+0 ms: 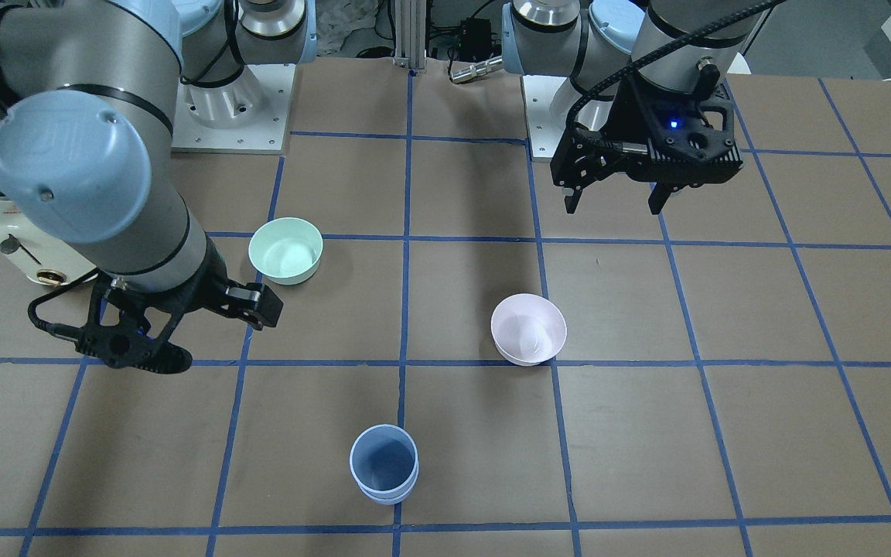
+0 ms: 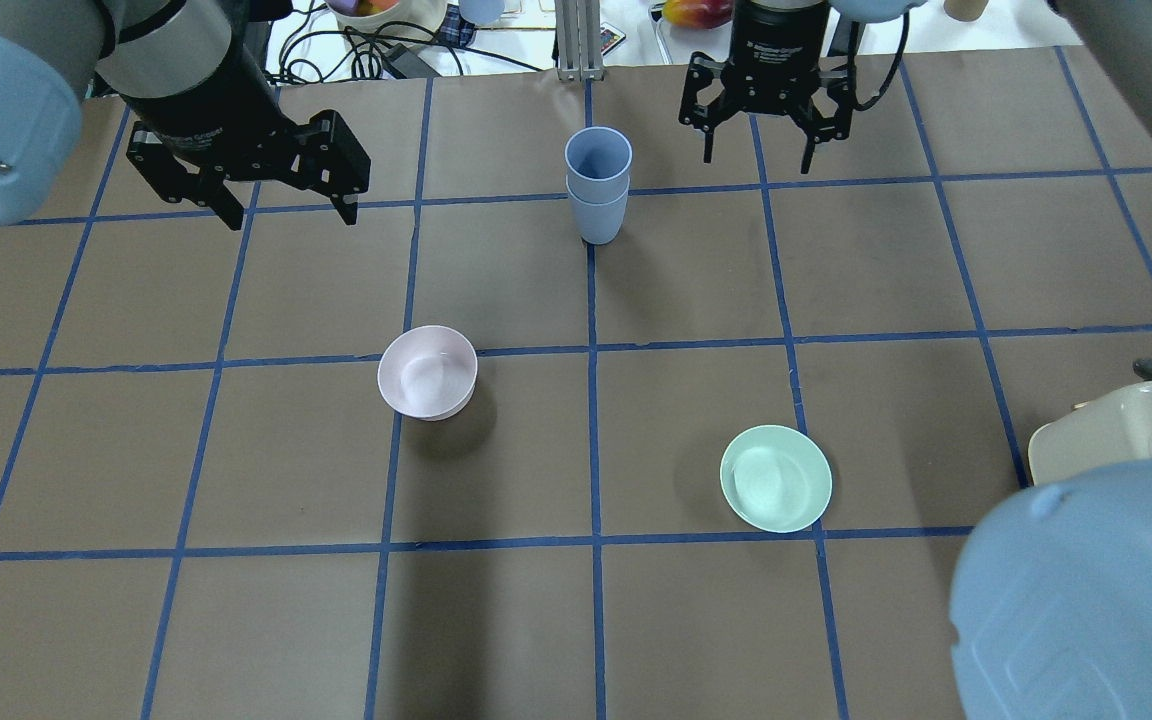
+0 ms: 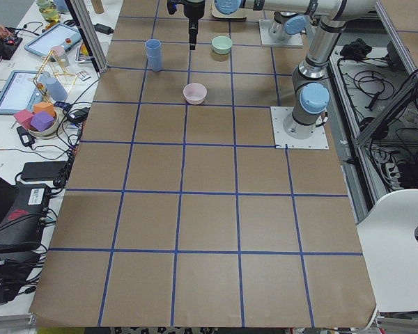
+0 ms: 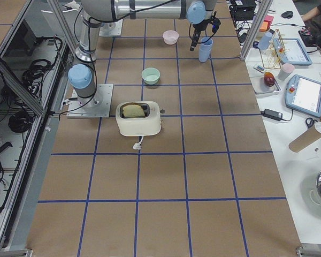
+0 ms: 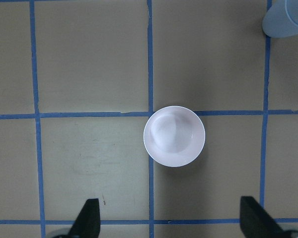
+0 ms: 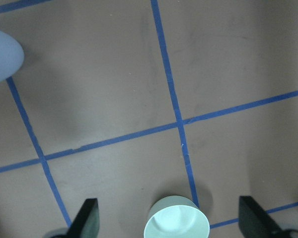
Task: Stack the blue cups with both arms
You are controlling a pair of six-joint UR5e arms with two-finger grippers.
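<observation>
The two blue cups [image 2: 597, 185] stand nested, one inside the other, upright on the far middle of the table. They also show in the front view [image 1: 384, 463], the left side view [image 3: 153, 54] and the right side view [image 4: 205, 49]. My left gripper [image 2: 291, 220] is open and empty, held high, left of the cups and above the area of the pink bowl [image 5: 174, 136]. My right gripper [image 2: 758, 163] is open and empty, held high to the right of the cups. A cup edge shows in the left wrist view [image 5: 287, 20] and the right wrist view [image 6: 2, 59].
A pale pink bowl [image 2: 427, 372] sits left of centre. A mint-green bowl [image 2: 776, 478] sits right of centre, nearer the robot. A cream toaster [image 2: 1126, 430] stands at the right edge. Blue tape lines grid the brown table.
</observation>
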